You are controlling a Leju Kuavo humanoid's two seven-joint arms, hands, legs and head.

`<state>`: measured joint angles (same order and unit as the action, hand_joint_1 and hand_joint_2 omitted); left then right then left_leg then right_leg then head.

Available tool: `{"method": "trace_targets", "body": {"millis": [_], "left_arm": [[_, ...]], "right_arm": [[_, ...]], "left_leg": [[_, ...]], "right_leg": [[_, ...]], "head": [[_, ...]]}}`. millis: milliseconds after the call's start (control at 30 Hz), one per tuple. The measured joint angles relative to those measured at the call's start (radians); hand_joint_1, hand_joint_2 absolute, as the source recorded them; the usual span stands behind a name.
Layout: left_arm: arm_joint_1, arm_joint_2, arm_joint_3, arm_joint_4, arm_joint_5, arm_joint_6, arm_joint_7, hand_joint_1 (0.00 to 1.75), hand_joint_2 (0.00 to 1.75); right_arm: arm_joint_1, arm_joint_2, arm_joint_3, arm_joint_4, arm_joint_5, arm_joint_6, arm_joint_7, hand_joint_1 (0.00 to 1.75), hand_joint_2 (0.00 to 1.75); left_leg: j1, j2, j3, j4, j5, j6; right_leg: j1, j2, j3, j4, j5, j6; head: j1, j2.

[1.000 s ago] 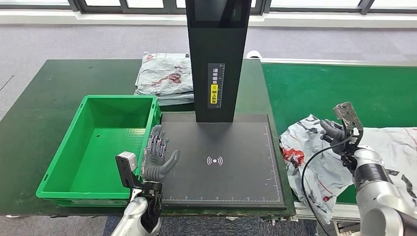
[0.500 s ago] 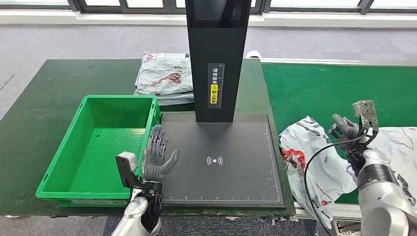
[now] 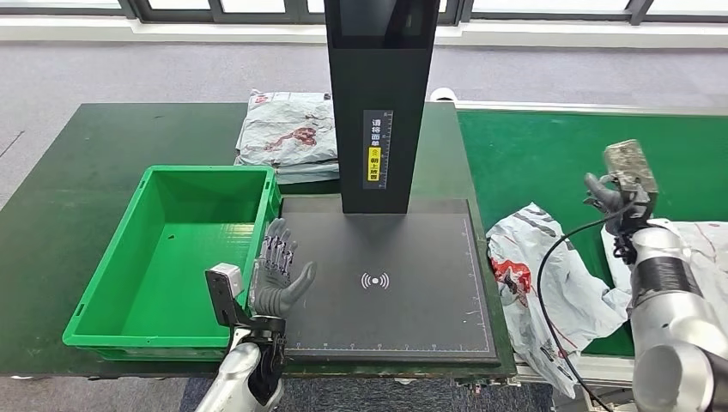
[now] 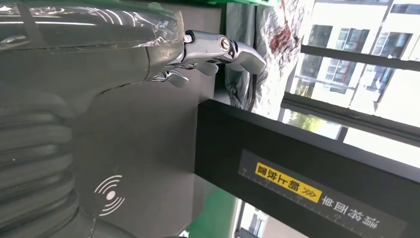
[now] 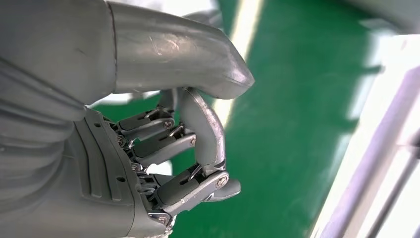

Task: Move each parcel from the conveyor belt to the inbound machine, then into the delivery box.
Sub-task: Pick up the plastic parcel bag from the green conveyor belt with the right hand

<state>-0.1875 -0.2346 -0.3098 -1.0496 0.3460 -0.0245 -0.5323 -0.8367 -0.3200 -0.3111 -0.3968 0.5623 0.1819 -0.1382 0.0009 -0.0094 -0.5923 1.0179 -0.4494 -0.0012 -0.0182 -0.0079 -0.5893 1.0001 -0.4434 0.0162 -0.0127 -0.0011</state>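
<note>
Fingers of right hand (image 3: 603,192) curled, holding nothing; parcel (image 3: 549,287) at seven o'clock. Left hand (image 3: 276,275) spread, empty.

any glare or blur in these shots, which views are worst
Right wrist view: the green conveyor belt behind the sharp right hand is soft, its far edge blown out white. Left wrist view: windows overexposed, glare on the left hand. Head view: even and sharp.
</note>
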Motion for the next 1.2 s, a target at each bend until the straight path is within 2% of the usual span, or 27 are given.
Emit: {"method": "trace_targets", "body": {"millis": [200,367,467,800,933,1100,1133,1200], "left_arm": [[-0.004,0.0,0.0,0.008,-0.002,-0.018,0.008,0.0,1.75],[-0.004,0.0,0.0,0.013,0.002,-0.02,0.004,0.0,1.75],[-0.005,0.0,0.0,0.017,0.003,-0.021,0.003,0.0,1.75],[-0.006,0.0,0.0,0.028,0.005,-0.025,0.001,0.0,1.75],[-0.013,0.0,0.0,0.04,0.006,-0.041,-0.005,0.0,1.75],[-0.028,0.0,0.0,0.072,0.004,-0.06,-0.017,0.0,1.75],[-0.03,-0.001,0.0,0.078,0.003,-0.062,-0.018,0.0,1.75],[-0.035,-0.004,0.0,0.089,0.0,-0.064,-0.019,0.0,1.75]], "right_arm": [[0.042,0.024,0.228,0.021,0.192,-0.089,0.097,0.0,1.75],[0.053,0.04,0.366,0.044,0.308,-0.085,0.184,0.0,1.75],[0.053,0.046,0.432,0.055,0.344,-0.059,0.2,0.0,1.75],[0.053,0.048,0.539,0.07,0.364,-0.011,0.189,0.0,1.75],[0.055,0.038,0.578,0.077,0.411,0.107,0.135,0.0,1.75],[0.062,-0.003,0.67,0.084,0.502,0.242,0.042,0.0,1.75],[0.065,-0.011,0.691,0.085,0.515,0.257,0.028,0.06,1.75],[0.073,-0.028,0.732,0.085,0.533,0.287,-0.005,0.93,1.75]], "left_leg": [[0.0,-0.001,-0.001,0.0,0.0,0.0],[0.0,-0.001,-0.002,0.0,0.0,0.0],[0.0,-0.001,-0.002,0.0,0.0,0.0],[0.0,0.0,-0.002,0.0,0.0,0.0],[0.0,-0.001,-0.002,0.0,0.0,0.0],[0.0,-0.001,-0.002,0.0,0.0,0.0],[0.0,-0.001,-0.002,0.0,0.0,0.0],[0.0,-0.001,-0.002,0.0,0.0,0.0]], "right_leg": [[0.0,0.0,-0.001,0.0,0.0,0.0],[0.0,0.0,-0.002,0.0,0.0,0.0],[0.0,0.0,-0.002,0.0,0.0,0.0],[0.0,0.0,-0.002,0.0,0.0,0.0],[0.0,0.0,-0.003,0.0,0.0,0.0],[0.0,0.0,-0.003,-0.001,0.0,0.0],[0.0,0.0,-0.003,-0.001,0.0,0.0],[0.0,0.0,-0.002,-0.001,0.0,0.0]], "head": [[0.0,0.0],[0.0,0.0],[0.0,0.0],[0.0,0.0],[0.0,0.0],[0.0,0.0],[0.0,0.0],[0.0,0.0]]}}
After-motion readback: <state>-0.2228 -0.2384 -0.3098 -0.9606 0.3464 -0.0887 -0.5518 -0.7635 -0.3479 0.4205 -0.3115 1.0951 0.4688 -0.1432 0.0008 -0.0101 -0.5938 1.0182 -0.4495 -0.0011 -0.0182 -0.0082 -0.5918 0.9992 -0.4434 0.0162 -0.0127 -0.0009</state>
